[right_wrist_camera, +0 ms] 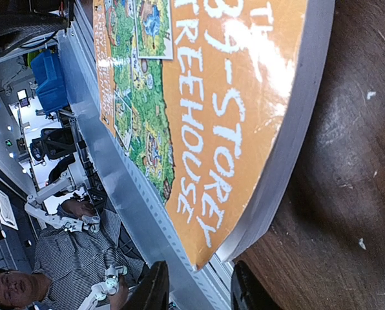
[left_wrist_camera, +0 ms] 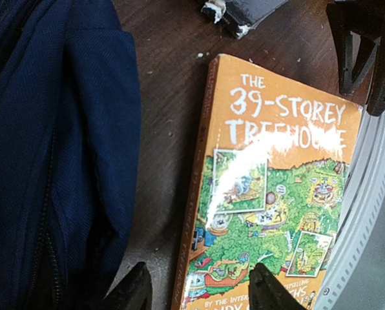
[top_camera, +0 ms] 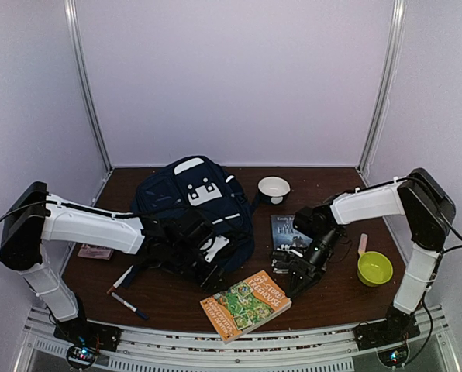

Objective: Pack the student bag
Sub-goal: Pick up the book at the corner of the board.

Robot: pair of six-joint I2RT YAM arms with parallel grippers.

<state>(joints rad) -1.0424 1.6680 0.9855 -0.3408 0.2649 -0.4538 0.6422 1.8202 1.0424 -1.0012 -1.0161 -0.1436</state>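
Backpack [top_camera: 181, 205], navy blue with white patches near its top and a white stripe, lies in the middle of the dark wooden table [top_camera: 332, 298], slightly left of centre, with its top toward the back wall. The left arm reaches in from the left to the bag's near side. The left gripper [left_wrist_camera: 199, 285] has its fingers spread apart and holds nothing; in the wrist view the blue fabric fills the left side and the spine of an orange paperback [top_camera: 246, 304] runs down between the two fingertips. This paperback lies flat, cover up, just in front of the backpack at the near edge of the table, with one corner reaching over the metal rail [top_camera: 308, 341] there. The right gripper [right_wrist_camera: 196, 285] is lowered to the paperback's far right corner, its fingers parted; the corner sits just beyond the gap and is not clamped. A dark book [top_camera: 287, 229] lies beside the backpack on the right, partly under the right arm. A white bowl [top_camera: 274, 188] stands behind it, near the bag's upper right. A green bowl [top_camera: 374, 268] stands toward the right edge, well apart from the bag. Two pens [top_camera: 129, 304] lie near the left front corner, close to the left arm.
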